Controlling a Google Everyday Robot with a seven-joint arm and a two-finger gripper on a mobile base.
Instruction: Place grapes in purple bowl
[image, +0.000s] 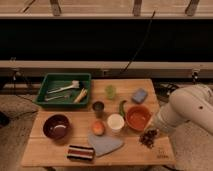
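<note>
Reaching in from the right, the white arm (187, 110) ends at the table's (50, 150) front right corner, where the gripper (153, 131) sits right above the grapes (148, 138). The grapes show as a small, knobbly bunch of dark purple-brown berries, lumpy in outline and darker than the wood around them. The gripper's tip meets the top of the bunch, and the claw is clasping the grapes. The bunch hangs in the air just in front of the orange bowl (138, 119), near the table's right edge.

The purple bowl (50, 132) stands well apart, on the left front part of the table: round, deep, dark maroon, with a paler sheen inside. Between bowl and grapes stand a round orange fruit (98, 128) and a white cup (115, 122), with a grey-blue cloth (104, 144) in front of them. A green tray (66, 75) holding utensils sits at the back left.
</note>
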